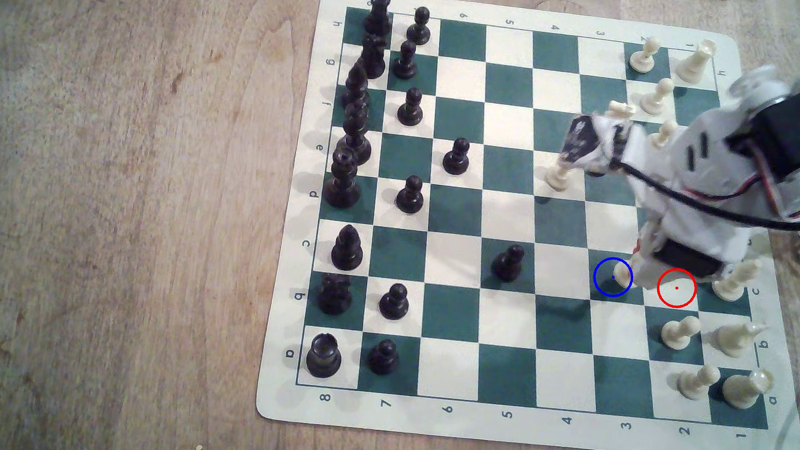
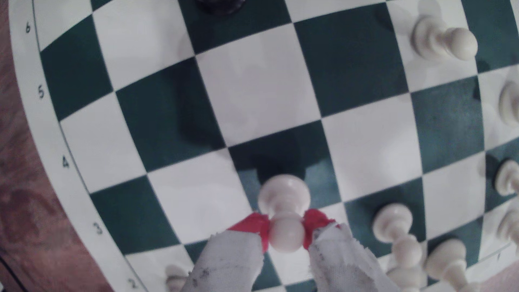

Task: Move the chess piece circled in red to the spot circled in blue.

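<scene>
We see the gripper (image 2: pixel 286 233) clamped on the chess piece (image 2: pixel 284 207), its two red-tipped fingers (image 2: pixel 254 224) pinching the pawn's ball head from either side in the wrist view. The pawn's flared base lies over a dark green square there; whether the base touches the board we cannot tell. In the exterior view the arm's white plastic body hides most of the pawn, and a cream base shows at the edge of the spot (image 1: pixel 606 283), the green square ringed in blue, in the row lettered c near the chessboard's (image 1: pixel 520 428) numbered edge on the exterior view's right half.

The white square ringed in red (image 1: pixel 676 288), just beside the spot toward the board's edge of column 1, stands bare. Beyond it a cream bishop (image 1: pixel 734 282) sits near that edge, partly under the arm.

Toward the board's middle the squares next to the spot are open: the nearest piece that way is a black pawn (image 1: pixel 507 263) in the same row, two squares off. Toward the corner marked a and 1 we find cream pieces in two columns, among them a cream pawn (image 1: pixel 678 332) one row from the red ring. In the wrist view this neighbour pawn (image 2: pixel 393 224) is hidden behind the gripper's left finger.
</scene>
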Robot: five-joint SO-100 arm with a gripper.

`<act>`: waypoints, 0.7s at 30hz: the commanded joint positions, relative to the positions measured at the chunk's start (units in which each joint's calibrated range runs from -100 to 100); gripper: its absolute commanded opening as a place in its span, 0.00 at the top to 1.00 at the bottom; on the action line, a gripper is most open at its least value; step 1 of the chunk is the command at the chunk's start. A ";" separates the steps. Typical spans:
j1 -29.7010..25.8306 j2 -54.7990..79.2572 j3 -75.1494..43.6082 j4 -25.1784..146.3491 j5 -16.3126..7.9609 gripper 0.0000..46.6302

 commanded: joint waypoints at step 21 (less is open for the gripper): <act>0.64 4.95 -4.09 -3.22 1.03 0.95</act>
